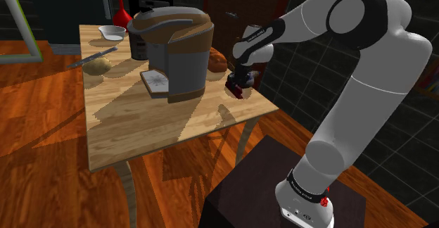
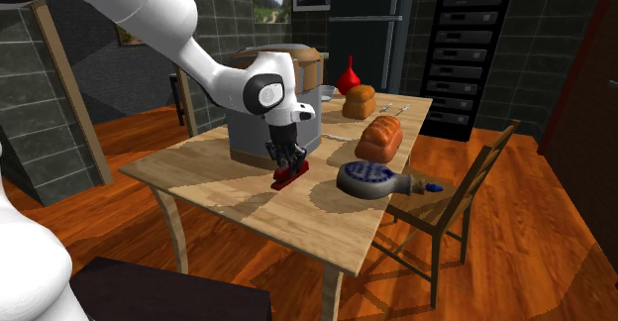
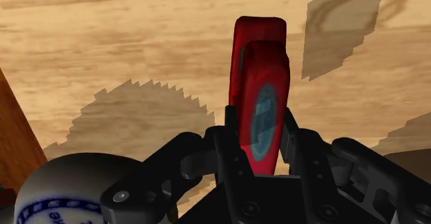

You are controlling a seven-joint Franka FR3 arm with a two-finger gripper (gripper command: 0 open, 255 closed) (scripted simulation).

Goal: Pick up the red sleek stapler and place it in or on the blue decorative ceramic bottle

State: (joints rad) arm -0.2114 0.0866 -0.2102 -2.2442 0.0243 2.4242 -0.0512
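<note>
The pincer clasps the red stapler (grasp done); carrying it to the blue bottle remains.

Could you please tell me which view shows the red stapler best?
The wrist view: the red stapler is close, clasped in the gripper. In the second exterior view it is small under the gripper; in the shoulder view, a partly hidden red bit.

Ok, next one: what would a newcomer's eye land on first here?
The red stapler, clasped in the black pincer beside the big grey-and-brown coffee machine on the wooden table. Then the blue-and-white bottle lying on its side near the bread loaf.
</note>
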